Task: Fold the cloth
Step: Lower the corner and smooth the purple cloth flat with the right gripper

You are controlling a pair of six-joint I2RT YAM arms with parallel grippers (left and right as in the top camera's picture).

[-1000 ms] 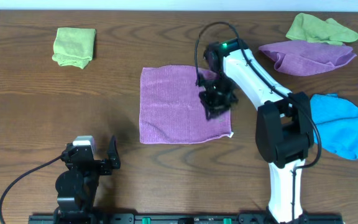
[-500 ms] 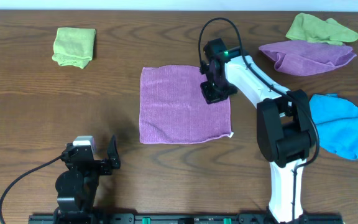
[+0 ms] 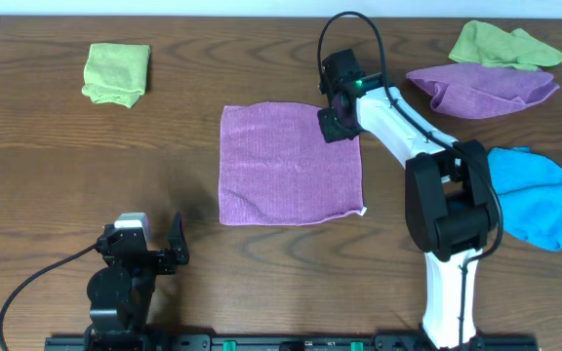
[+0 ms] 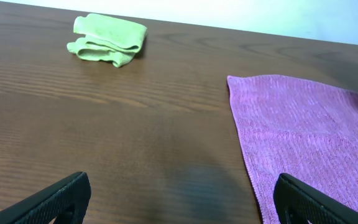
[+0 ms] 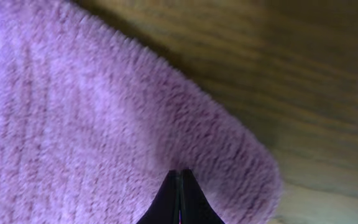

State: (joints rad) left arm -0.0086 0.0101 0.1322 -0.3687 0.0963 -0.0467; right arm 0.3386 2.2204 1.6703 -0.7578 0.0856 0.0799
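The cloth (image 3: 281,166) lay spread flat and square on the bench (image 3: 47,175), directly under and stretching away to the left of the right end effector (image 3: 338,122). That end effector sat low over the cloth's far right corner. In the wrist view its tips were clenched together into one dark point on the pile, just inside the rounded corner edge. Whether any fabric was caught between them could not be told.

To fold well, it would probably need a firm pinch on that corner. A high enough lift would let the edge clear the rest of the sheet, and a straight carry toward the opposite edge would help the sides line up without dragging a wrinkle.

The left end effector (image 4: 182,182) was released, fingers wide apart, resting well away toward the near side with the cloth's left edge ahead of it.

A rumpled purple cloth (image 3: 481,88) and a green one (image 3: 503,44) lay to the right of the right end effector. A blue cloth (image 3: 530,195) lay beside its arm, and a folded green cloth (image 3: 117,73) far to the left. None of them lay across the likely folding path.
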